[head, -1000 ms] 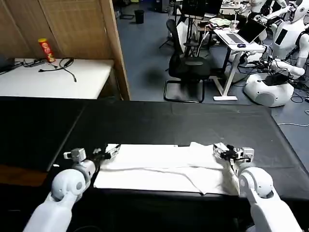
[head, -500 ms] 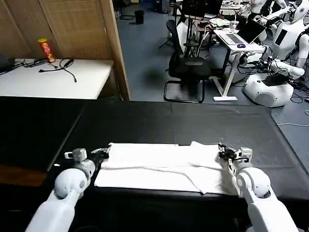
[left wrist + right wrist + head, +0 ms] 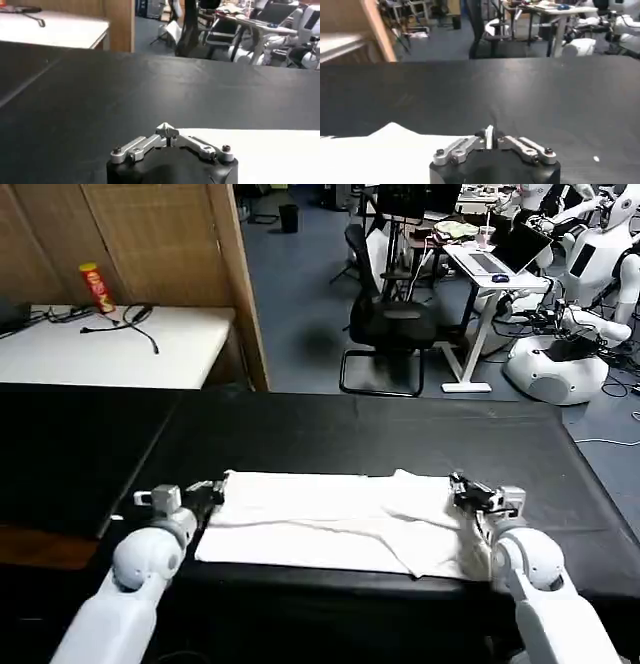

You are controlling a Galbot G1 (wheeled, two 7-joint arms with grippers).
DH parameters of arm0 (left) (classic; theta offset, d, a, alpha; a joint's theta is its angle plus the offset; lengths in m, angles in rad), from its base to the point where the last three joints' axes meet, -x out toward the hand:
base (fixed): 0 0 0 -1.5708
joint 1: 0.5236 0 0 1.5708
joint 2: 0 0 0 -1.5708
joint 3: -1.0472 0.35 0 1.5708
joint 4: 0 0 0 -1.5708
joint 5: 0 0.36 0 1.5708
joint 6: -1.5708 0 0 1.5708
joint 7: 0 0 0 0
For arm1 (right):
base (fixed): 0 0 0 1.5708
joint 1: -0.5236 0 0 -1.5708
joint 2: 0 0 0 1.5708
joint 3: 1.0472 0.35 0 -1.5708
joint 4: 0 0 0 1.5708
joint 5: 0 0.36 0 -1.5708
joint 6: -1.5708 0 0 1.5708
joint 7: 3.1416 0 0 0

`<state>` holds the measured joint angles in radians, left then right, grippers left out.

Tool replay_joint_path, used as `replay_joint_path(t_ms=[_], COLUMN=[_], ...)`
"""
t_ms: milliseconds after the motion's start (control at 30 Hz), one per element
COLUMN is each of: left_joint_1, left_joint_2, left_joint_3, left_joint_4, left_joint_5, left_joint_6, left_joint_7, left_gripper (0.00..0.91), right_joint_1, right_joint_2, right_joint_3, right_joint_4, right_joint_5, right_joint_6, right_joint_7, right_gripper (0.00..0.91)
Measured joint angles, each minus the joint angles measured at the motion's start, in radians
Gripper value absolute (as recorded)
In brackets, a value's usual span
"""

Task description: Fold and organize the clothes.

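The white T-shirt point(image 3: 330, 519) lies folded into a long flat band across the black table cover point(image 3: 360, 434), close to the front edge. My left gripper point(image 3: 213, 488) is at the band's left far corner, shut on that corner of the cloth. In the left wrist view the left gripper point(image 3: 167, 134) has its tips together where the T-shirt point(image 3: 270, 155) begins. My right gripper point(image 3: 458, 484) is at the band's right far corner. In the right wrist view the right gripper point(image 3: 489, 136) pinches a thin white strip of the T-shirt point(image 3: 380, 155).
Behind the black table stand a white side table point(image 3: 110, 349) with a red can point(image 3: 96, 287) and cables, a wooden partition point(image 3: 235, 284) and an office chair point(image 3: 385, 324). Other robots point(image 3: 560, 354) and a desk are at the back right. Bare black cover lies beyond the shirt.
My left gripper has moved away toward the back with the shirt's corner. The right gripper has shifted slightly. The band looks flatter and more stretched than a second ago.
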<state>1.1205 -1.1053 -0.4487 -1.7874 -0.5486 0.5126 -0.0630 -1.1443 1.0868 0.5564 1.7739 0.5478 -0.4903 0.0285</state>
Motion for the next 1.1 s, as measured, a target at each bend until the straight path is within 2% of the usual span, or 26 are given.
replay_joint_path(t_ms=[333, 500, 700, 733, 767, 1100], left_joint_1=[0.108, 0.204, 0.252, 0.253, 0.252, 0.269], left_joint_2=[-0.015, -0.066, -0.117, -0.124, -0.129, -0.158], left_joint_3=[-0.066, -0.072, -0.077, -0.077, -0.078, -0.087], left_joint_4=[-0.09, -0.14, -0.131, -0.126, -0.122, -0.122], left_joint_5=[0.041, 0.085, 0.095, 0.093, 0.088, 0.066], left_joint_6=[-0.038, -0.054, -0.065, -0.069, -0.071, -0.065], left_joint_7=[0.004, 0.019, 0.02, 0.019, 0.018, 0.013], left_gripper=[0.878, 0.878, 0.878, 0.176, 0.0, 0.0], right_joint_1=[-0.106, -0.128, -0.147, -0.149, -0.151, -0.148], right_joint_2=[-0.018, -0.015, -0.013, -0.012, -0.011, -0.004], right_joint_3=[0.063, 0.068, 0.069, 0.069, 0.069, 0.07], right_joint_4=[0.187, 0.225, 0.259, 0.264, 0.267, 0.271], right_joint_5=[0.02, 0.02, 0.018, 0.017, 0.017, 0.006], right_joint_6=[0.0, -0.001, 0.003, 0.004, 0.005, 0.023], right_joint_7=[0.002, 0.004, 0.004, 0.004, 0.004, -0.011], right_gripper=[0.878, 0.878, 0.878, 0.878, 0.878, 0.878])
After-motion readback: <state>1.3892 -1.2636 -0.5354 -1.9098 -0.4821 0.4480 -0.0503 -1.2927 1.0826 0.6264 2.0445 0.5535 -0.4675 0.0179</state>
